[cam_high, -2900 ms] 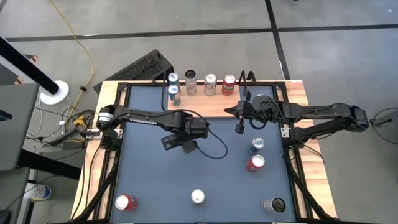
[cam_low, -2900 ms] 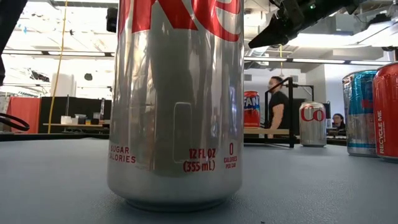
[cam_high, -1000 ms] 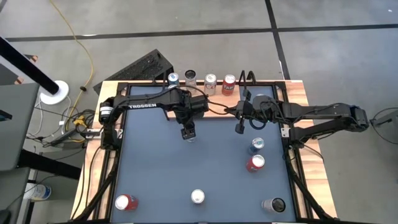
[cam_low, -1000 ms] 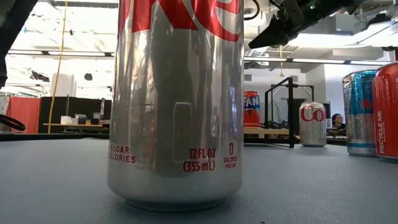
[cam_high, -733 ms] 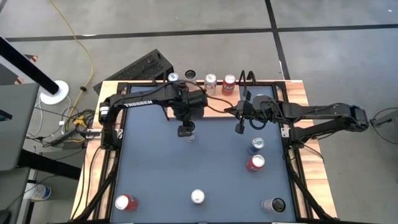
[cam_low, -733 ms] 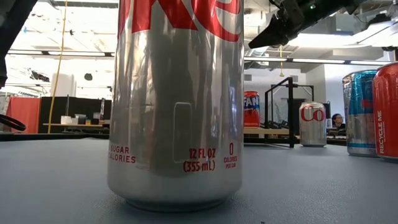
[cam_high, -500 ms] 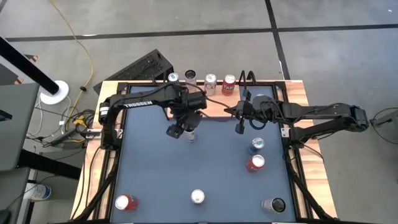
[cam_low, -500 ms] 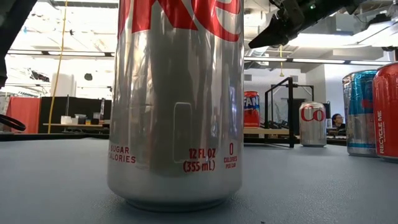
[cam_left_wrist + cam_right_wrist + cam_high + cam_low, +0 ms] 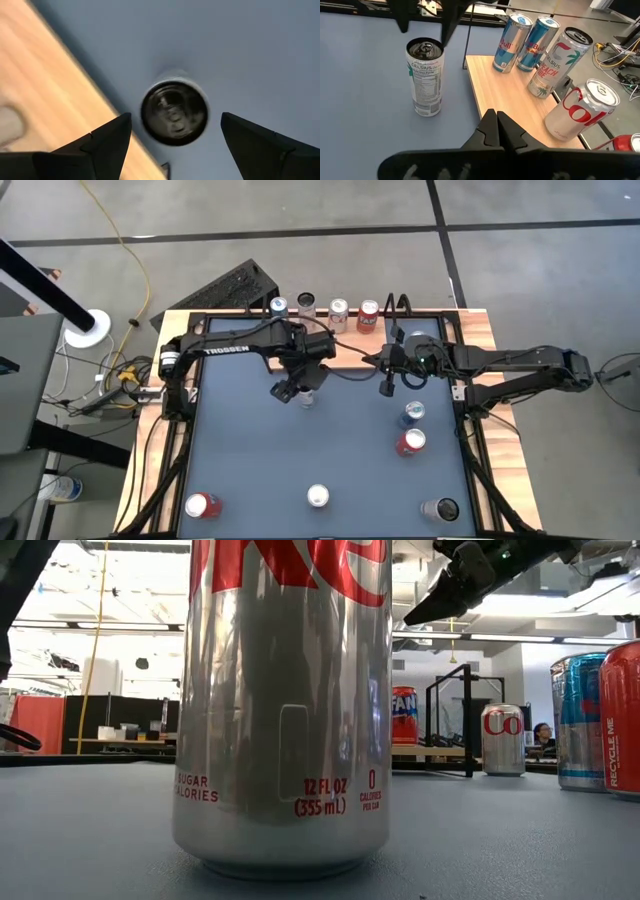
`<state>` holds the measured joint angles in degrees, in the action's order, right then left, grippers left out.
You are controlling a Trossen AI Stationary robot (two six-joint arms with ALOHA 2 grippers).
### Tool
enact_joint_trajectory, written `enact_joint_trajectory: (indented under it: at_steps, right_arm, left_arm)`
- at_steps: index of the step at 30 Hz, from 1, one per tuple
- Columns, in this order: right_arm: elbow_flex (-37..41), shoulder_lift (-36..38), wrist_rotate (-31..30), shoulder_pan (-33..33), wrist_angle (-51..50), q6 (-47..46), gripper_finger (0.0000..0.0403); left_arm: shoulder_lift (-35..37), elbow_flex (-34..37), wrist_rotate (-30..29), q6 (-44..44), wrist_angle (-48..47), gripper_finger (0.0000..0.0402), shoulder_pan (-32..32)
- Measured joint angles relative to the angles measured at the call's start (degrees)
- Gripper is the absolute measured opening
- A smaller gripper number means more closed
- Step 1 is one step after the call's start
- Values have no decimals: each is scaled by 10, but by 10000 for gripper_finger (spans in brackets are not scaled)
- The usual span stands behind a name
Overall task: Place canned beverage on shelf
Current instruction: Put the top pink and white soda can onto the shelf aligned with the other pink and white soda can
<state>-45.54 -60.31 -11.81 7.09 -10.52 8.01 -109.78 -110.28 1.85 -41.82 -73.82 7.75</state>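
The table point(image 9: 250, 470), a grey-blue top with wooden edges, fills the middle of the high view. At its upper edge sits the shelf point(image 9: 345, 352), a light-wood board in a black rail frame, with five cans along its far side: two blue-and-silver cans point(image 9: 527, 40), a pale tall one, a silver cola can point(image 9: 576, 116) and a red can.

The left arm reaches in from the left of the high view, and the left gripper point(image 9: 292, 388) hovers right above a slim white can point(image 9: 425, 79) that stands upright on the table, just off the shelf's near edge and not yet on it. In the left wrist view the can's dark top point(image 9: 174, 112) lies between the two fingers point(image 9: 102, 145), jaws spread wide and touching nothing.

The right gripper point(image 9: 385, 386) waits just right of centre in the high view, near the shelf, jaws shut and empty.

More cans stand on the table: a blue and a red one at right, three along the lower edge.

The step in hand looks like the grasp. To do it well, the jaws should drop straight down with the can centred, close on its upper body, then lift clear of the rail before moving over the board.
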Motion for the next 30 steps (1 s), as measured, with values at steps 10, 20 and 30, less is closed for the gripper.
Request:
enact_joint_trajectory:
  at_steps: [10,20,30]
  right_arm:
    - [0,0,0,0,0,0,0]
    - [0,0,0,-5,-3,-5,0]
    - [0,0,1,-7,-6,-5,0]
  left_arm:
    - [-11,0,22,16,10,297,0]
    - [-61,0,-2,25,-5,297,0]
    - [-80,0,-1,29,-21,297,0]
